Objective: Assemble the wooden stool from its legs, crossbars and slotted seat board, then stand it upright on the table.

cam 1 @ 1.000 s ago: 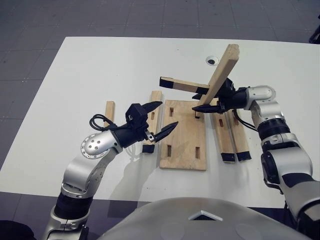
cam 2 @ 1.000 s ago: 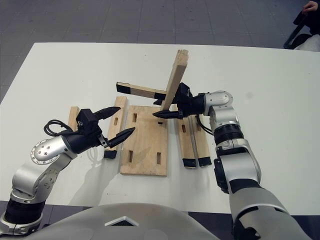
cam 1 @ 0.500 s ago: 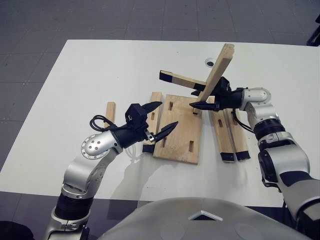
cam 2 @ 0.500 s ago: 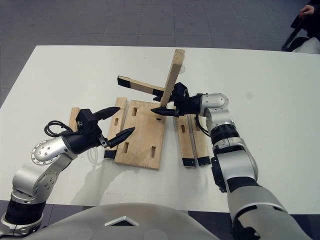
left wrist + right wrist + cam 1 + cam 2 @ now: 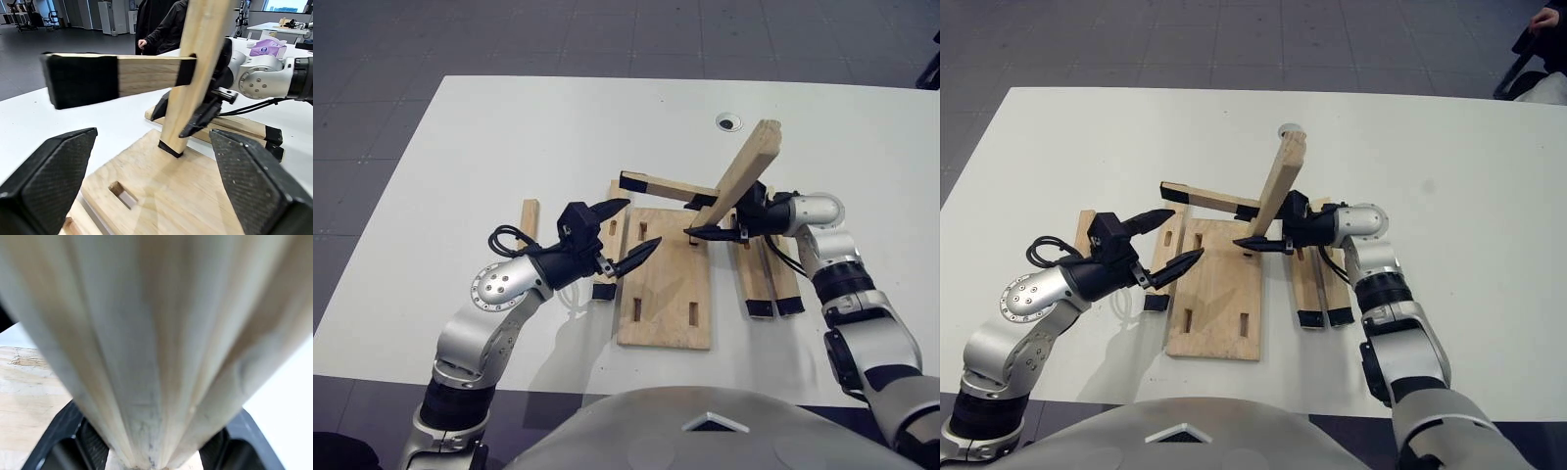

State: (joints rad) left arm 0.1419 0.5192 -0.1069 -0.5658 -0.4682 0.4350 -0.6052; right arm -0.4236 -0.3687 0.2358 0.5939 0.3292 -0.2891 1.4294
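R gripper, tight on leg, should stand it straight & push into seat board; L gripper open.

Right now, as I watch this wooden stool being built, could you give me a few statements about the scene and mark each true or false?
1. The right end effector grips a tilted leg whose lower end meets the seat board. True.
2. The left end effector holds a crossbar. False: it is open and holds nothing.
3. The seat board lies flat on the table. True.
4. The stool stands finished and upright. False: two legs lie loose on the table beside the board.
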